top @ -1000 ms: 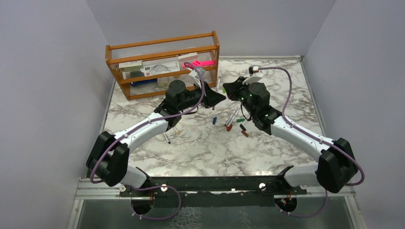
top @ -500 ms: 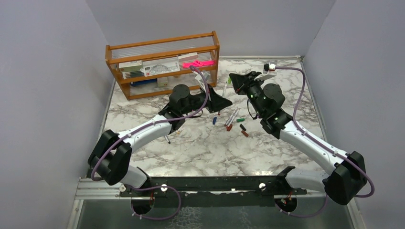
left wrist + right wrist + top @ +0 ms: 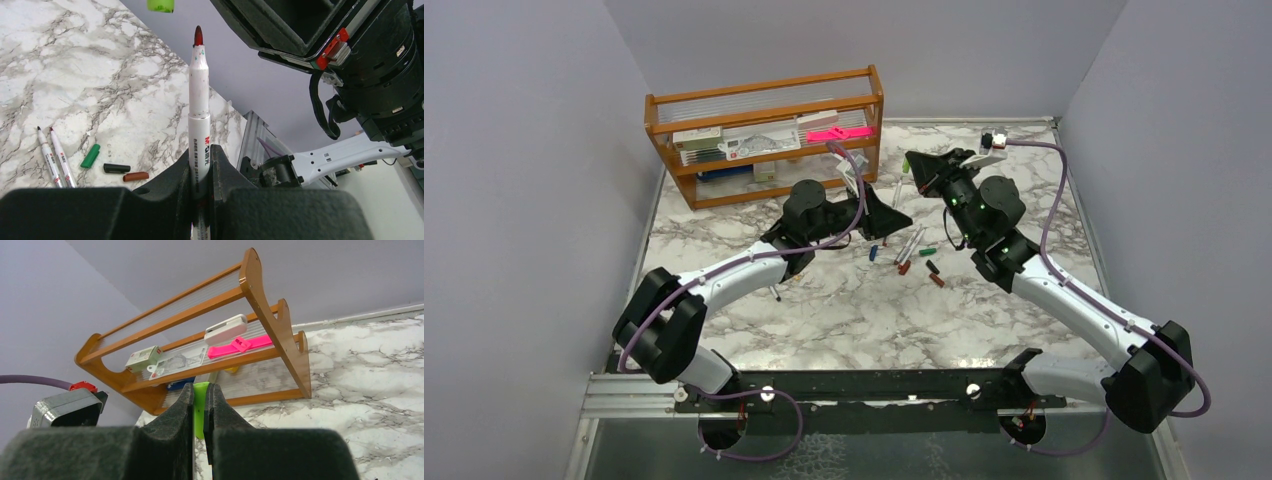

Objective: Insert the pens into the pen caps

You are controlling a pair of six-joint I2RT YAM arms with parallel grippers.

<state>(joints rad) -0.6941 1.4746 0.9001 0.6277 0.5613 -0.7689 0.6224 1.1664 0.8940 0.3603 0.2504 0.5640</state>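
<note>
My left gripper (image 3: 202, 152) is shut on a white-barrelled pen (image 3: 199, 95) with a dark red tip, held with the tip pointing away from the wrist. In the top view the left gripper (image 3: 896, 215) is above the table's middle. My right gripper (image 3: 200, 390) is shut on a light green pen cap (image 3: 201, 410). It hovers (image 3: 916, 164) just behind the left one. In the left wrist view the green cap (image 3: 160, 5) sits a little beyond the pen tip and off to its left. Loose pens (image 3: 911, 243) and several caps lie below: blue (image 3: 873, 253), green (image 3: 927, 251), red (image 3: 904, 267).
A wooden shelf rack (image 3: 764, 130) with boxes and a pink item stands at the back left. A thin white pen (image 3: 773, 290) lies under the left arm. A dark cap (image 3: 116, 168) and a red-brown cap (image 3: 135, 176) lie on the marble table (image 3: 844, 310).
The right gripper has moved up with the green cap. The left gripper has shifted slightly right with the pen. Little moved in the last half second.
</note>
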